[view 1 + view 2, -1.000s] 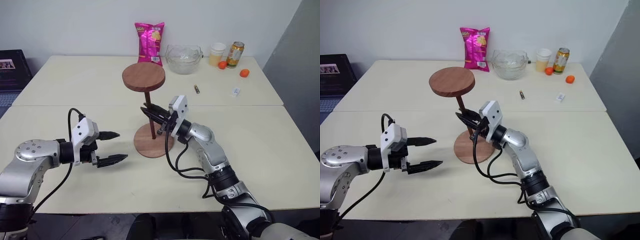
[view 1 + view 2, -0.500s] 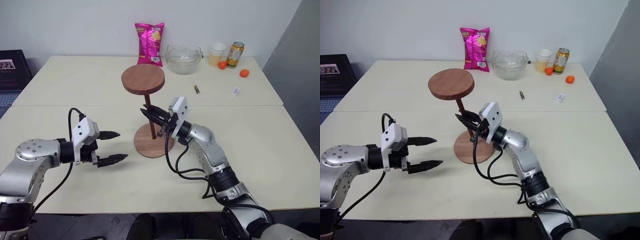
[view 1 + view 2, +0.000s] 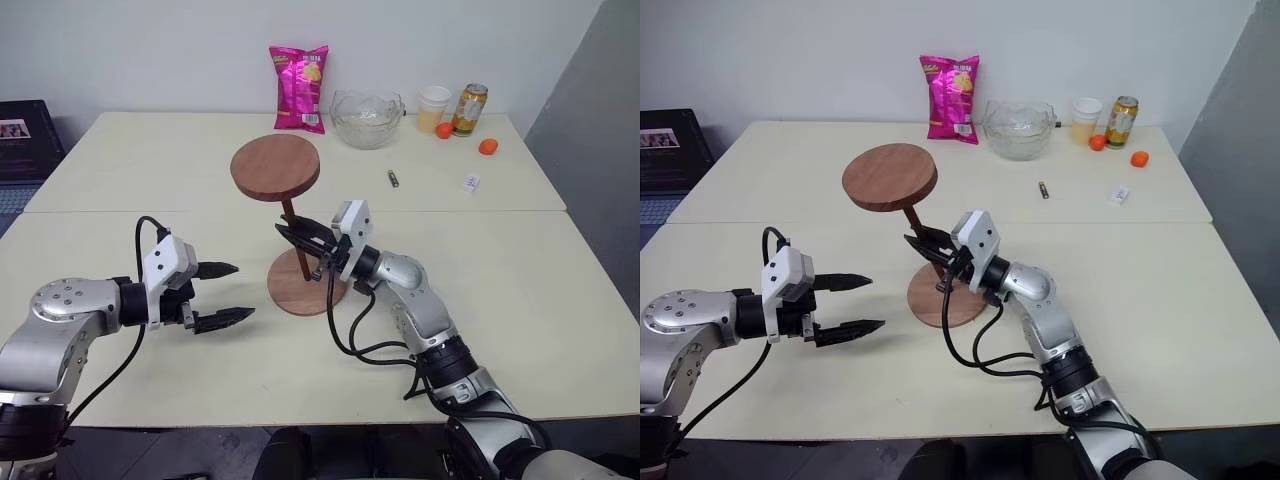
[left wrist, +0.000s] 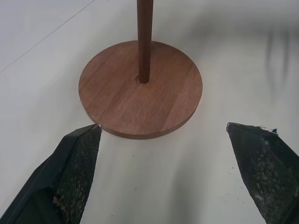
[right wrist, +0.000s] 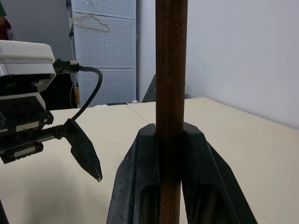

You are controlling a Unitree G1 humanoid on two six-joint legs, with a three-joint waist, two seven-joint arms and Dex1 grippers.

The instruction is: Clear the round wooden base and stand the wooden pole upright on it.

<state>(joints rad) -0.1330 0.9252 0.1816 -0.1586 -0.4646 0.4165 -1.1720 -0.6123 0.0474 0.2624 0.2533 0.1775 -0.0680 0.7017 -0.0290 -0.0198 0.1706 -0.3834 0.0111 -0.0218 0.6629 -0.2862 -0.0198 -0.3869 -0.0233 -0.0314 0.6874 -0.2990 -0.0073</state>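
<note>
Left eye view shows, at the left, the left gripper [image 3: 222,293] with its two black fingers apart and empty, hovering over the cream table [image 3: 120,170], well apart from the base. In the middle lies the round wooden base [image 3: 296,291], a flat reddish-brown disc, bare on top except for the pole. The wooden pole [image 3: 290,216], a thin dark reddish-brown rod with a round disc at its upper end, has its foot just beside the centre hole, as the left wrist view shows, but it leans to the left. The right gripper [image 3: 303,237] is clamped on the rod at about its middle. The step in hand seems to be the seating of the pole. The next move probably calls for bringing the rod straight and into the hole, then a careful release so it does not tip.
</note>
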